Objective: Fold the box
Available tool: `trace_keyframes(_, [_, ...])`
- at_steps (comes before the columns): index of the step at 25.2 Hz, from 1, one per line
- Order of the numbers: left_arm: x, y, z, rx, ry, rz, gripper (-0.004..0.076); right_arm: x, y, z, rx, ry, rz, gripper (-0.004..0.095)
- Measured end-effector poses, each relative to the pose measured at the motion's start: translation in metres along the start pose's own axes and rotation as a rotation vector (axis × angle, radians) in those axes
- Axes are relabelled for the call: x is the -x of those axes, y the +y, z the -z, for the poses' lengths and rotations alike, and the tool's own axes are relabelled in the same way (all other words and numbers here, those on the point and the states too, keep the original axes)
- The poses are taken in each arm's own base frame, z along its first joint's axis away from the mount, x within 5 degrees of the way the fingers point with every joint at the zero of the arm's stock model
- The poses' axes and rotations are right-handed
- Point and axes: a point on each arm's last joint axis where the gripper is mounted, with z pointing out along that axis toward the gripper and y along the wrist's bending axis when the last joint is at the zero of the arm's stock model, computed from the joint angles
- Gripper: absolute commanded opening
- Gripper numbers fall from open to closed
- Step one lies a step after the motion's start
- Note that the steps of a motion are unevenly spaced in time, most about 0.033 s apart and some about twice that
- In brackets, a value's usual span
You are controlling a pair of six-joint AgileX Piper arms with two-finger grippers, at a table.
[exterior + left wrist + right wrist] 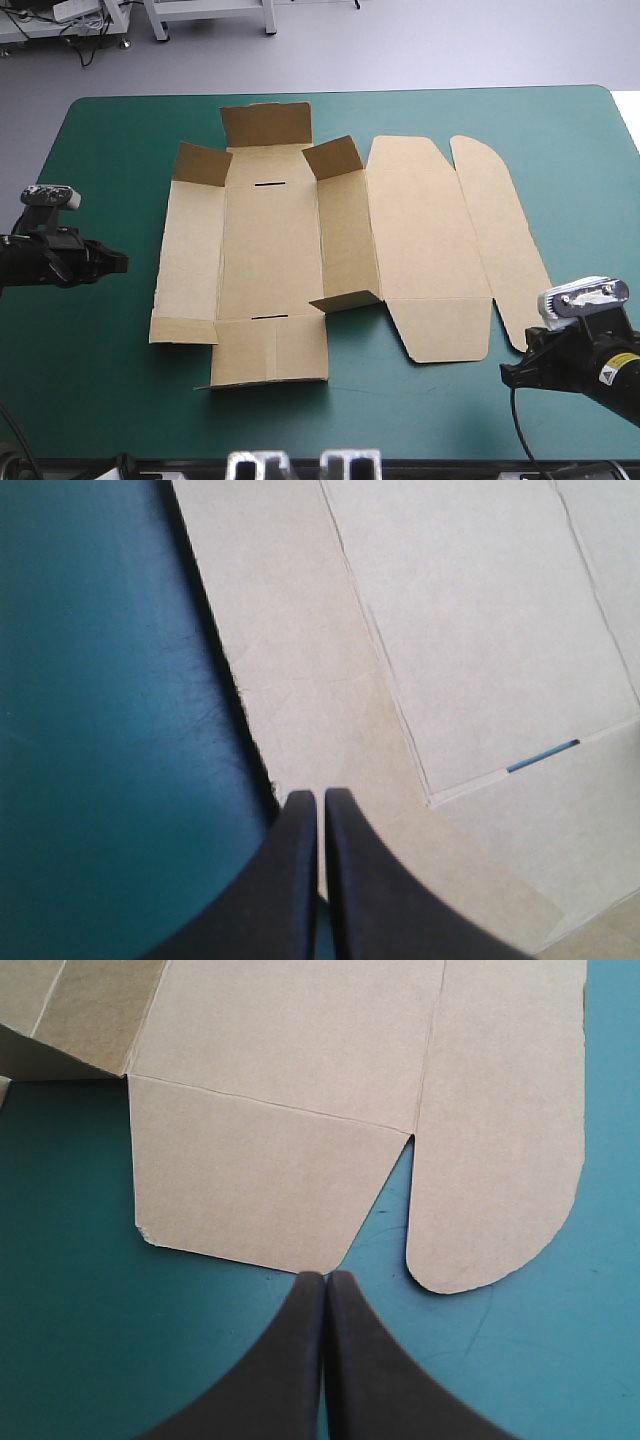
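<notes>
The brown box lies spread as a cut sheet on the teal-green cover, mostly flat. Its far end flap and three small corner flaps stand raised. The lid panel and a rounded flap lie flat to the right. My left gripper hovers just off the sheet's left edge, shut and empty. In the left wrist view the fingertips meet over the box's left panel. My right gripper is shut and empty near the table's front right. Its tips point at the lid's near flap, beside the rounded flap.
Bare teal-green cover surrounds the sheet on the left, front and right. A narrow slot is cut in the box's base panel. The table's far edge runs just beyond the raised end flap.
</notes>
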Motion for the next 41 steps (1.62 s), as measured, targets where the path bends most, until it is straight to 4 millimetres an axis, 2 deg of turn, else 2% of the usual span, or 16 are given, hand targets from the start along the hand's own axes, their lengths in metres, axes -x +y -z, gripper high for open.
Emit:
trace_keyframes(2, [0.001, 0.007, -0.004, -0.017, 0.001, 0.033, 0.0172, 0.000, 0.000, 0.000, 0.000, 0.000, 0.000, -0.0015])
trace_keyframes(5, [0.003, 0.024, -0.022, -0.045, 0.051, 0.114, 0.0462, 0.000, 0.000, 0.000, 0.000, 0.000, 0.000, -0.0015])
trace_keyframes(7, [0.003, 0.038, -0.040, -0.075, 0.104, 0.173, 0.0511, 0.000, 0.000, 0.000, 0.000, 0.000, 0.001, -0.0015])
trace_keyframes(15, [0.002, 0.065, -0.087, -0.191, 0.161, 0.258, 0.0511, 0.000, 0.000, 0.000, 0.000, 0.000, 0.001, -0.0015])
trace_keyframes(25, [-0.015, 0.076, -0.119, -0.275, 0.218, 0.306, 0.0511, 0.000, 0.000, 0.000, 0.000, 0.000, 0.002, -0.0015])
trace_keyframes(28, [-0.014, 0.072, -0.128, -0.293, 0.235, 0.299, 0.0511, 0.000, 0.000, 0.000, 0.000, 0.000, 0.003, -0.0015])
trace_keyframes(34, [-0.009, 0.044, -0.150, -0.355, 0.297, 0.226, 0.0501, 0.000, 0.000, 0.000, 0.000, 0.000, 0.003, -0.0015])
trace_keyframes(36, [-0.007, 0.034, -0.156, -0.361, 0.313, 0.216, 0.0457, 0.000, 0.000, 0.000, 0.000, 0.000, 0.004, -0.0015])
trace_keyframes(38, [-0.005, 0.029, -0.160, -0.347, 0.310, 0.226, 0.0358, 0.000, 0.000, 0.000, 0.000, 0.000, 0.004, -0.0015])
trace_keyframes(41, [-0.003, 0.029, -0.162, -0.329, 0.300, 0.239, 0.0095, 0.000, 0.000, 0.000, 0.000, 0.000, 0.004, -0.0015])
